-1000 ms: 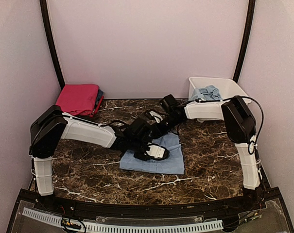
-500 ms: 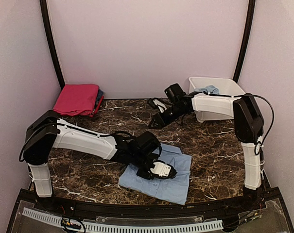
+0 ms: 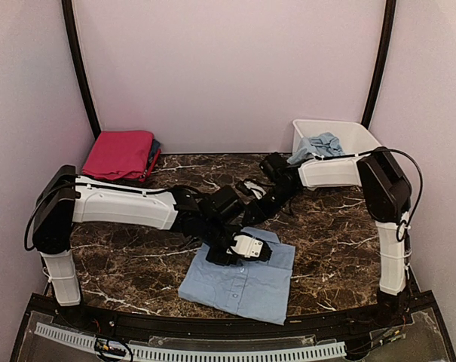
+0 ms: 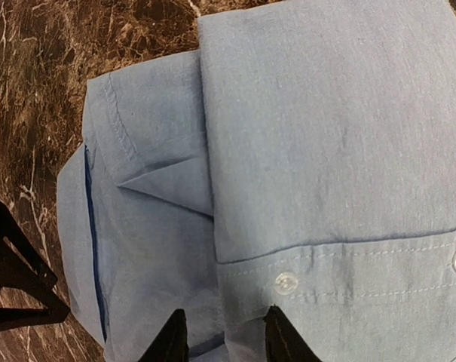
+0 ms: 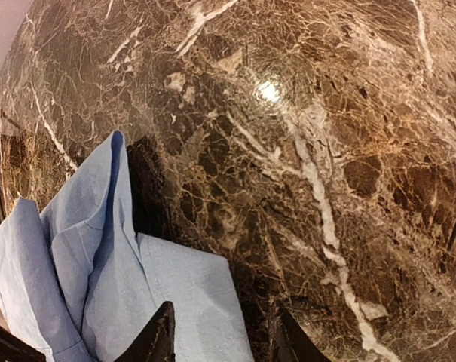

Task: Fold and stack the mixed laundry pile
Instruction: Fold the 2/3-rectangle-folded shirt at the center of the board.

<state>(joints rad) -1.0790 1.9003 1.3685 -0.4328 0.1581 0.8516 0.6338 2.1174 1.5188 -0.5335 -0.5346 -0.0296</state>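
Folded shirt (image 3: 243, 286) at table's (image 3: 333, 241) six o'clock; left hand (image 4: 226, 339), right hand (image 5: 220, 339) hover half-open, empty, probably ready to smooth it.

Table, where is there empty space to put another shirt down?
Bare marble table lies right of the folded blue shirt, up to the right arm; also left of the shirt, in front of the left arm; and at the back between the pink stack and white tub. Arms crowd the middle.

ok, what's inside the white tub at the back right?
A crumpled pale blue cloth is heaped at the left end of the tub, poking above the rim. Anything beneath it is hidden by the cloth itself and the tub's near wall.
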